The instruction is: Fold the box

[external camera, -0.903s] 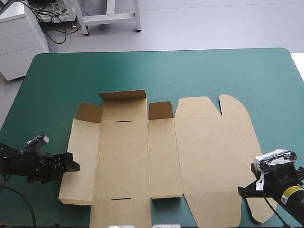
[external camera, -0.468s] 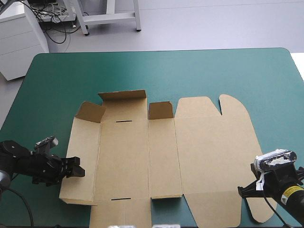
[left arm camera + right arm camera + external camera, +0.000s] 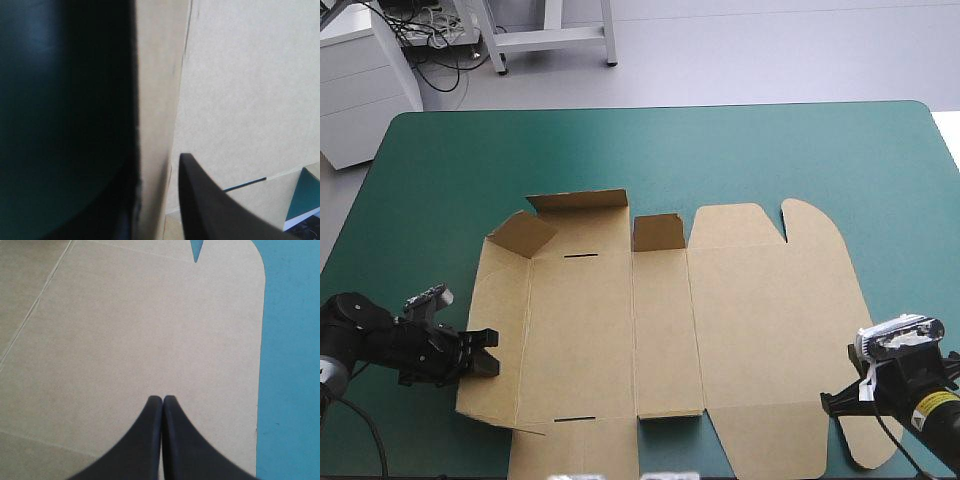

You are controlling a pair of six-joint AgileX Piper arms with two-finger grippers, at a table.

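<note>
The brown box (image 3: 660, 330) lies as a cut sheet across the middle of the table, mostly flat. Its left side panel (image 3: 495, 330) is tipped up off the cover, and the small flap at that panel's far end (image 3: 523, 233) leans inward. My left gripper (image 3: 483, 353) is at the panel's outer edge. In the left wrist view one black finger stands on each side of the board edge (image 3: 155, 100), still closing on it. My right gripper (image 3: 832, 400) is shut, its tips (image 3: 163, 399) over the wide right panel (image 3: 125, 330) near its rounded corner.
Teal-green cover (image 3: 720, 150) shows all round the sheet, widest toward the far edge. Two short flaps (image 3: 657, 232) stand up along the box's far side. The sheet's near flaps reach the table's front edge (image 3: 575, 450).
My left gripper has moved right and is closing onto the left panel's edge, tilting the panel upward and inward. The far-left flap has swung up. The right arm has not moved.
</note>
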